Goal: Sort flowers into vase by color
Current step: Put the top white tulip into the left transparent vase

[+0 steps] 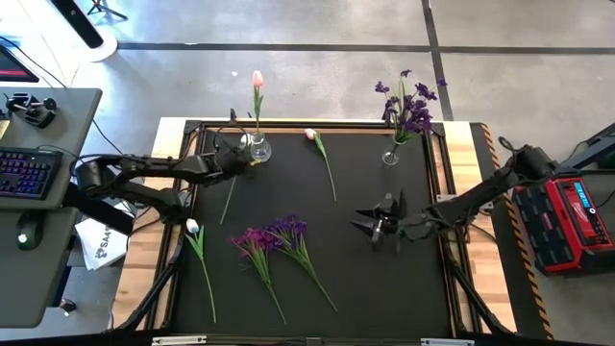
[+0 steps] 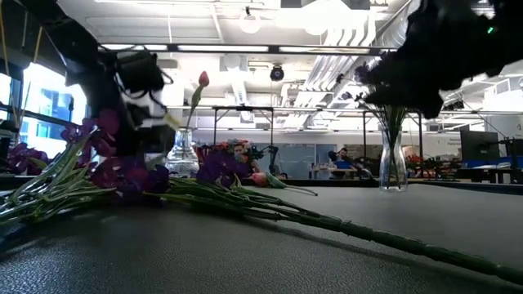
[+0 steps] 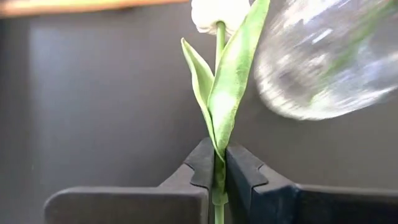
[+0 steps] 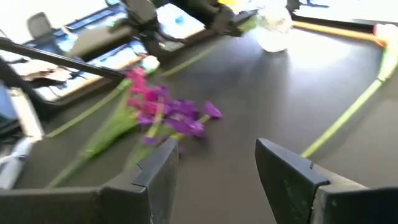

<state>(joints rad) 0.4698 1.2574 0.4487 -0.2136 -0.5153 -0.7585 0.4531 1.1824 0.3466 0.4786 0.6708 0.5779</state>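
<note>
My left gripper (image 1: pixel 240 161) is shut on a white tulip (image 3: pixel 219 12) right beside the left glass vase (image 1: pixel 258 149), which holds a pink tulip (image 1: pixel 257 81). My right gripper (image 1: pixel 382 223) hovers open over the table's right half, touching nothing; its fingers (image 4: pixel 163 167) point toward the purple blooms (image 4: pixel 168 115). Two purple flowers (image 1: pixel 274 235), a white tulip (image 1: pixel 195 231) and a pink tulip (image 1: pixel 314 137) lie flat on the black mat. The right vase (image 1: pixel 391 154) holds purple blooms (image 1: pixel 408 104). My left gripper pinches the white tulip's green stem (image 3: pixel 219 163) between its two fingers, just below the leaves and well under the bud. The fingers lie across the stem. The long lower stem (image 1: pixel 229 202) trails from the gripper toward the table's near edge.
Wooden table borders (image 1: pixel 144 259) frame the black mat. A keyboard (image 1: pixel 27 173) sits on a desk to the left, a red case (image 1: pixel 567 216) to the right. In the low view the purple flowers (image 2: pixel 122 167) and their stems fill the foreground.
</note>
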